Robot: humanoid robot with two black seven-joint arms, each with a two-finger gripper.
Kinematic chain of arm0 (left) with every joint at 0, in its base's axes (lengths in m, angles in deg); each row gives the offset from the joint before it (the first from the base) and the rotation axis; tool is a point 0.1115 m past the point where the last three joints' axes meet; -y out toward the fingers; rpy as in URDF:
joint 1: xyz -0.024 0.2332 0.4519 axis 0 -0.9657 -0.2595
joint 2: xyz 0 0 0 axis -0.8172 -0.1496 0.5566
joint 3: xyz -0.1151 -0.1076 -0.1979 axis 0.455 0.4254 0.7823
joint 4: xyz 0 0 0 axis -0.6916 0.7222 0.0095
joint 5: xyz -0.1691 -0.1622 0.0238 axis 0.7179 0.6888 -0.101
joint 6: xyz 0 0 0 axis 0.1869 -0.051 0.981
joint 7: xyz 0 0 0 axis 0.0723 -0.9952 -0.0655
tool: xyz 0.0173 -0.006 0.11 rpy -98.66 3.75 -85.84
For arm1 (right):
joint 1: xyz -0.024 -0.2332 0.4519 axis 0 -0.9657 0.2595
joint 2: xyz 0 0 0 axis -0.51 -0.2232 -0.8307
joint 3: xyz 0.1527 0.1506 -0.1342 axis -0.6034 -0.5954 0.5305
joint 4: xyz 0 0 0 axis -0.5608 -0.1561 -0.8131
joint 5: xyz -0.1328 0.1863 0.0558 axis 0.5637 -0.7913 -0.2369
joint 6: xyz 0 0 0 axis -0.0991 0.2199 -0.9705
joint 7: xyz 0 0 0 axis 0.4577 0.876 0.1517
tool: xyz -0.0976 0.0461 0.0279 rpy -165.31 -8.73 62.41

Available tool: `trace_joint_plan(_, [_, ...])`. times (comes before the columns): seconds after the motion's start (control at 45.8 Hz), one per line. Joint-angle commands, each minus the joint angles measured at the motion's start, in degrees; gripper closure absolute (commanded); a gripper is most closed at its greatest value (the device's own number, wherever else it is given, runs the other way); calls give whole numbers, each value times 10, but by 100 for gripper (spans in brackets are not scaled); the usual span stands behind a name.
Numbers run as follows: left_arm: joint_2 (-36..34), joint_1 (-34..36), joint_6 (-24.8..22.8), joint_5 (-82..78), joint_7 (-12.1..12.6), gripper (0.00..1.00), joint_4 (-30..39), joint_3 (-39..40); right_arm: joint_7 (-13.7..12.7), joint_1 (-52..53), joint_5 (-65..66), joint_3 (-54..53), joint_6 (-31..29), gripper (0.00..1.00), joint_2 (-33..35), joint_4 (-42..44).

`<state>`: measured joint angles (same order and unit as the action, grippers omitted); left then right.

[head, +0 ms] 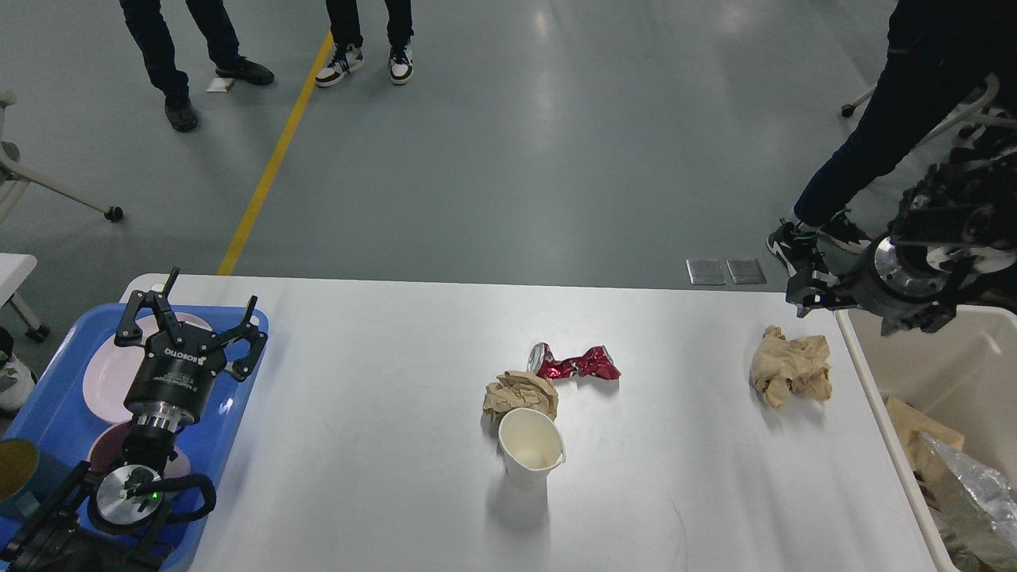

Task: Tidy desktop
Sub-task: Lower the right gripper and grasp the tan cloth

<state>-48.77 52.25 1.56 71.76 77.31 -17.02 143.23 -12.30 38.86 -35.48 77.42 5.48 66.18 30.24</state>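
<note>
Across the lower frame, the desktop point(357, 477) is uncleared: white cup point(531, 447), two paper wads point(520, 392) point(791, 365) and crushed red can point(576, 363) remain. Left gripper point(191, 319) spread, empty; right gripper point(809, 295) also open.

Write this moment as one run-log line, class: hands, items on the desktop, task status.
left hand: open over blue tray | right hand: open | desktop: paper cup, two paper wads, crushed can | tidying: unfinished
</note>
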Motion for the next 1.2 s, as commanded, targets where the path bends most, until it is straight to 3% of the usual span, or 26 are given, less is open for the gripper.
trace_joint_plan(0.0, [0, 0, 0, 0, 0, 4, 0, 0, 1, -133, -2, -41, 35, 0, -20, 134])
trace_joint_plan(0.175, [0, 0, 0, 0, 0, 4, 0, 0, 6, -266, -2, -125, 40, 0, -34, 284])
trace_joint_plan(0.437, [0, 0, 0, 0, 1, 4, 0, 0, 5, -375, 8, -160, 93, 0, -91, 412])
trace_joint_plan(1.004, [0, 0, 0, 0, 1, 4, 0, 0, 5, -437, 9, -166, 195, 4, -117, 424])
trace_joint_plan(1.113, [0, 0, 0, 1, 1, 4, 0, 0, 5, -438, 9, -168, 197, 13, -118, 423])
trace_joint_plan(1.179, [0, 0, 0, 0, 1, 4, 0, 0, 5, -441, 8, -170, 197, 26, -121, 423])
